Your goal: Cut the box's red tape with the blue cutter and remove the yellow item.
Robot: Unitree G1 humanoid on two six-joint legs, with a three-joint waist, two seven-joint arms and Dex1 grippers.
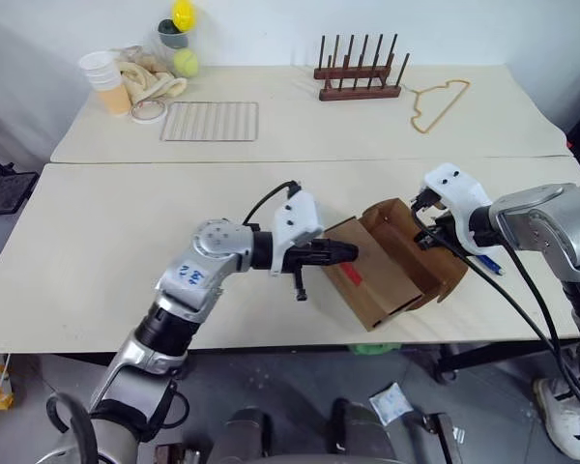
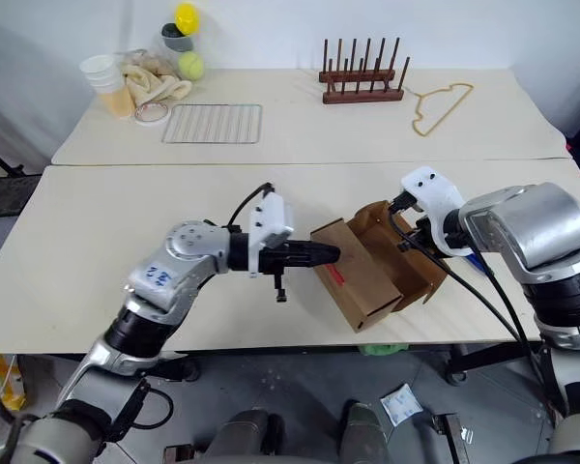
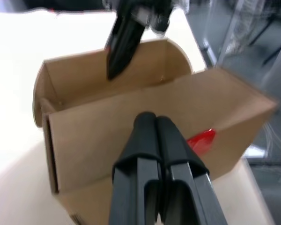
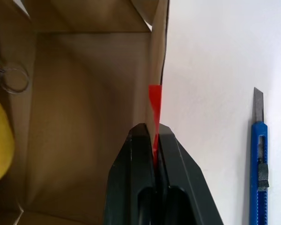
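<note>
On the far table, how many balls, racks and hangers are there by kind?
Balls: 2 (yellow ball, tennis ball)
Racks: 2 (wire rack, wooden peg rack)
Hangers: 1 (hanger)
Total: 5

head views overhead, wrists near box [image 1: 387,266]
</note>
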